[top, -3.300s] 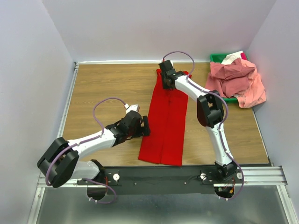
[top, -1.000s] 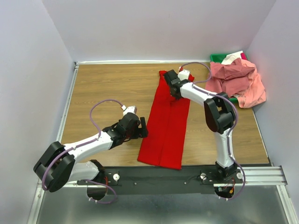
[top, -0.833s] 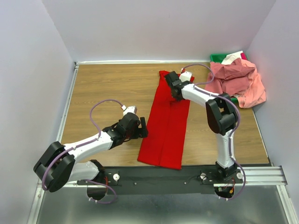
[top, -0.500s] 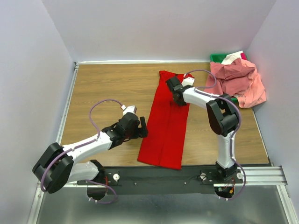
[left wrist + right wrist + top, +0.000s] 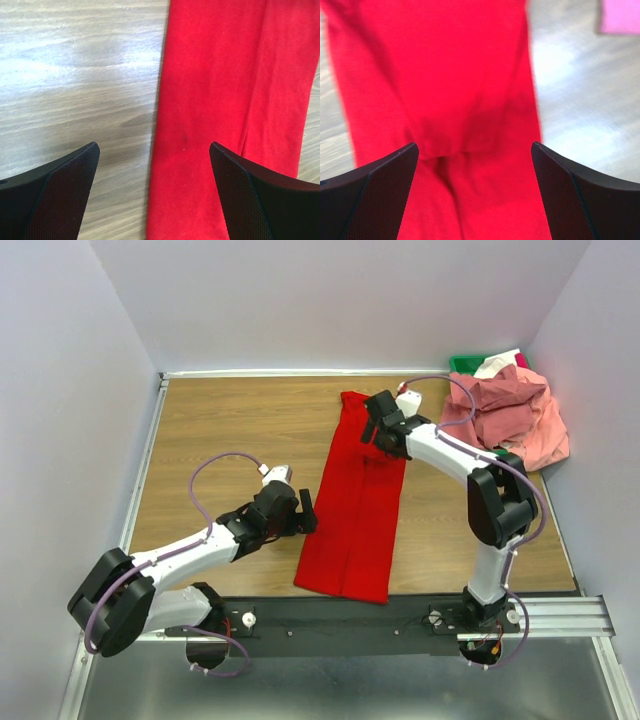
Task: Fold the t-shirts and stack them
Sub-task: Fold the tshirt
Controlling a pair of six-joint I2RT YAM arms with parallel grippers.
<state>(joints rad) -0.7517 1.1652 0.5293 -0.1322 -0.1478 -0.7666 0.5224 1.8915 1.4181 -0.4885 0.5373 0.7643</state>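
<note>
Limply, a red shirt (image 5: 355, 500) lies flat on the worktop (image 5: 220, 430), folded into a long strip.
Left gripper (image 5: 307, 511), fingers apart, hangs over its left edge; right gripper (image 5: 376, 426), likewise apart, hovers over its far end. The cloth looks light, soft and floppy, so pinch the corners. The top view shows the pink shirts (image 5: 510, 415) heaped to its right.

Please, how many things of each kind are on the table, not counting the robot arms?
Red t-shirt, laid flat: 1
Pink cloth heap: 1 (the shirts in it cannot be counted)
Green bin: 1
Total: 3
</note>
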